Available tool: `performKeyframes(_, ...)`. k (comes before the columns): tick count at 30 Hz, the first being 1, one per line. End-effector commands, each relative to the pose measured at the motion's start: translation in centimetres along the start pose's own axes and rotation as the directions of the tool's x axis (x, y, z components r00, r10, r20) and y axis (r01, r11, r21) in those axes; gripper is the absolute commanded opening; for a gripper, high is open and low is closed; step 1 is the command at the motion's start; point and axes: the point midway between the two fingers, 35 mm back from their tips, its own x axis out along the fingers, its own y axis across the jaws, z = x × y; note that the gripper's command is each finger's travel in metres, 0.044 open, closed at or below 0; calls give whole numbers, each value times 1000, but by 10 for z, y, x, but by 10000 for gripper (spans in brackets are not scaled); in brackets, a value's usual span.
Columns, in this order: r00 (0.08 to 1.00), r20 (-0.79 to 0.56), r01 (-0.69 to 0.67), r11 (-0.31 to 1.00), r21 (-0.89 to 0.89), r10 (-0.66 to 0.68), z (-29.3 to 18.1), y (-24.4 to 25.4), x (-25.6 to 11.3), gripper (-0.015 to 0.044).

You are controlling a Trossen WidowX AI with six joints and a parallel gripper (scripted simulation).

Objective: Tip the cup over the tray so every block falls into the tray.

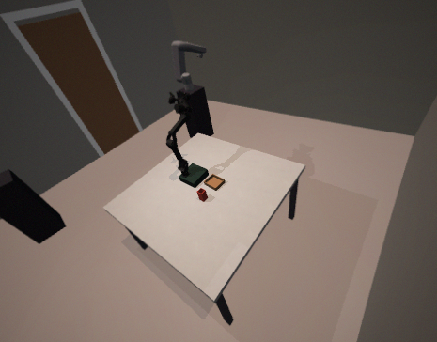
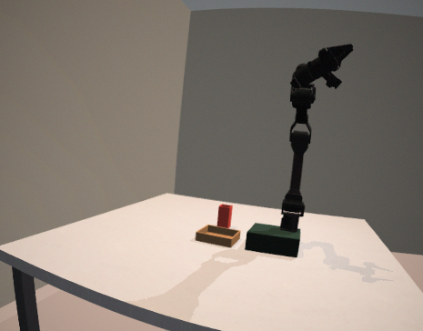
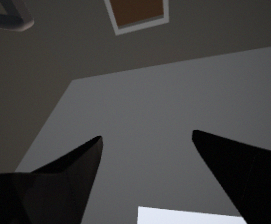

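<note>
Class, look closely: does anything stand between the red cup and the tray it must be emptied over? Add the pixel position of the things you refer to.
Nothing visible does. The red cup [image 1: 202,195] [image 2: 225,216] stands upright close to the tray [image 1: 214,182] [image 2: 216,240], with only table surface between. The green block [image 1: 194,175] [image 2: 273,240] lies off to the side.

You have a pale, off-white tabletop [image 1: 179,216] [image 2: 105,255] on dark legs, standing on a pinkish floor [image 1: 94,282] [image 2: 414,268], with arm shadows cast on the top. On it you've got a dark green block-shaped base [image 1: 195,175] [image 2: 271,240] with the arm rising from it, and just beside that a shallow tan tray [image 1: 215,189] [image 2: 214,238]. Your red cup [image 1: 202,194] [image 2: 225,216] stands upright on the tabletop near the tray, apart from the base.
</note>
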Motion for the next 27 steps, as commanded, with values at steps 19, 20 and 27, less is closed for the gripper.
performKeyframes(19, 848, -179, -427, 844, 325, 498, -40, 81, -144, 440)
performKeyframes(20, 831, -191, -441, 828, 345, 522, -42, 84, -154, 440)
performKeyframes(27, 687, -275, -500, 713, 491, 672, -51, 94, -223, 440)
